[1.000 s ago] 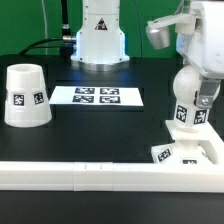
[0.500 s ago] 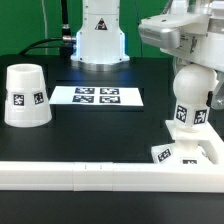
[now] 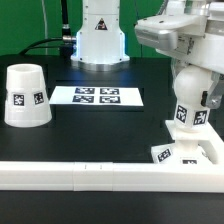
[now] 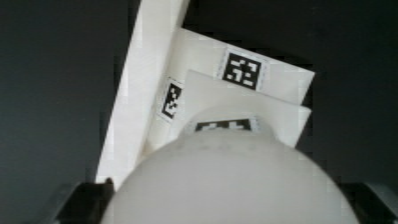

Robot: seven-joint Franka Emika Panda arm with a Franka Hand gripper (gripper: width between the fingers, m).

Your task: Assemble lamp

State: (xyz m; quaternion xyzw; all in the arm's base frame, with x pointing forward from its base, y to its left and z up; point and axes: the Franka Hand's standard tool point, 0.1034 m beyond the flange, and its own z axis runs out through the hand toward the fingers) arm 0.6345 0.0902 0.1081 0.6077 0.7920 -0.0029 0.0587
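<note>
The white bulb (image 3: 190,100) stands upright on the flat square base (image 3: 197,153) at the exterior view's right, against the long rail. My gripper (image 3: 194,80) reaches down over the bulb's round head. In the wrist view the head (image 4: 222,175) fills the space between my two dark fingers, which lie against its sides, so the gripper (image 4: 222,208) is shut on it. The tagged base (image 4: 249,70) shows beyond the bulb. The conical shade (image 3: 25,96) stands alone at the exterior view's left, mouth down.
The long white rail (image 3: 90,176) runs along the front edge and also shows in the wrist view (image 4: 139,110). The marker board (image 3: 98,96) lies flat mid-table. The arm's white pedestal (image 3: 100,40) stands at the back.
My hand has turned in place above the bulb, about the bulb's head. The bulb, base and shade stay in place.
</note>
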